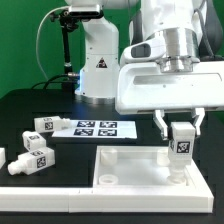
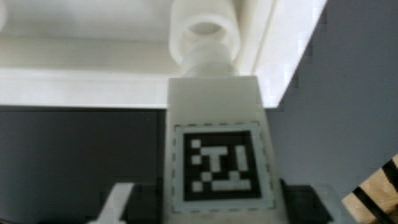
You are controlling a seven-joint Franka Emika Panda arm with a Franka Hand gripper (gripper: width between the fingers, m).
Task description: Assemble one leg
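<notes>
Clamping a chunky white tagged leg (image 1: 181,150) upright, the gripper (image 1: 180,133) hangs over the rimmed panel (image 1: 130,166).

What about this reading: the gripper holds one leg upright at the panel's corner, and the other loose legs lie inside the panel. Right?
Not quite. The gripper does hold one leg upright at the corner of the panel, but the other loose legs lie on the black table, outside the panel, toward the exterior view's left. The exterior view shows this.
</notes>
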